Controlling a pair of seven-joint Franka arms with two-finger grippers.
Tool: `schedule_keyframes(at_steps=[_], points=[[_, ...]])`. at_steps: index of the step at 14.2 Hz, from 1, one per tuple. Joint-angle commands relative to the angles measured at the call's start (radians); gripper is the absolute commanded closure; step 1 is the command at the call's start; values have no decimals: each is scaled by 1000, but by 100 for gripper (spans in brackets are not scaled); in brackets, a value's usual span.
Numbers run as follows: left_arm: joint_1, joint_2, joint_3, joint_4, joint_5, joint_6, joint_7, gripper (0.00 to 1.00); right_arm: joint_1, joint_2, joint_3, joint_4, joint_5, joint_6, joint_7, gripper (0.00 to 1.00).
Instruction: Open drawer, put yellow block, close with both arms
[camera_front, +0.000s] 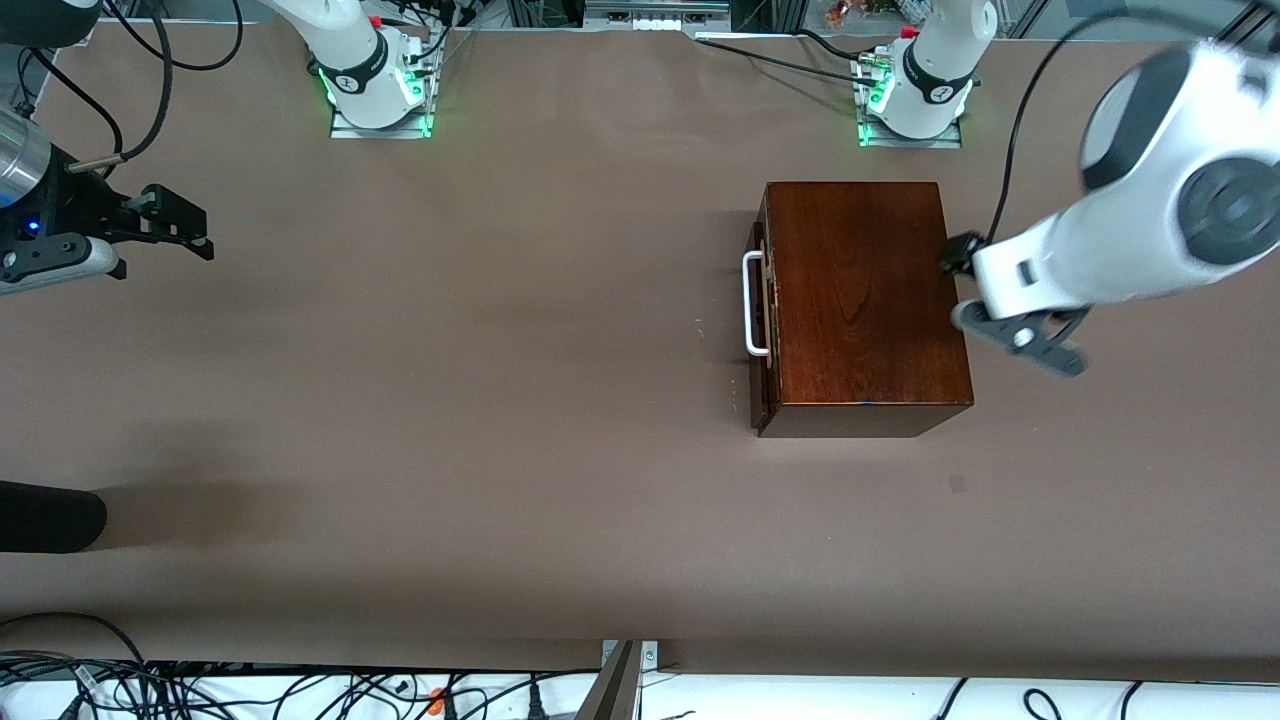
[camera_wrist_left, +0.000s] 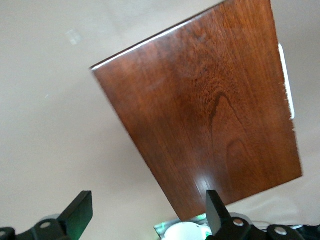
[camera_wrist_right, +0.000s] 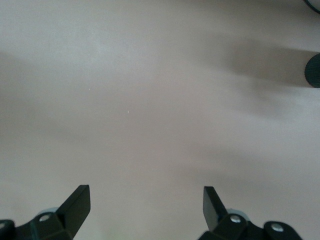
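Note:
The dark reddish-brown wooden box (camera_front: 860, 290) stands on the table toward the left arm's end. Its drawer (camera_front: 760, 385) is pushed in, and the white bar handle (camera_front: 756, 305) faces the right arm's end. The yellow block is out of view. My left gripper (camera_front: 962, 258) is open and empty, up over the box's edge at the left arm's end. The left wrist view shows the box top (camera_wrist_left: 210, 115) and a strip of the handle (camera_wrist_left: 286, 80). My right gripper (camera_front: 195, 230) is open and empty, over bare table at the right arm's end.
A black rounded object (camera_front: 50, 515) pokes in at the table's edge at the right arm's end, nearer the front camera; it also shows in the right wrist view (camera_wrist_right: 313, 70). The brown table (camera_front: 500, 400) spreads wide between the box and the right gripper. Cables lie along the front edge.

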Motion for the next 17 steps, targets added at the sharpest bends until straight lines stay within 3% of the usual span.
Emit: schedule_keyframes(at_steps=[1,4,7,8,12,17], points=[[-8,-62,26,66,22,-16,-71,0,-24,54,30,25,62,-32,11,0],[-78,-183,185,-61,-4,157,-58,0,-35,45,27,27,58,26,8,0],[-285,-246,444,-187,-33,292,-68,0,-35,32,29,27,56,20,10,0],[-315,-262,498,-236,-43,329,-70,0,-35,32,29,27,55,28,10,0],[-310,-345,518,-367,-94,369,-87,0,-37,32,20,27,47,26,8,0],[-309,-319,509,-332,-90,346,-110,0,-35,31,19,21,43,-1,7,0]])
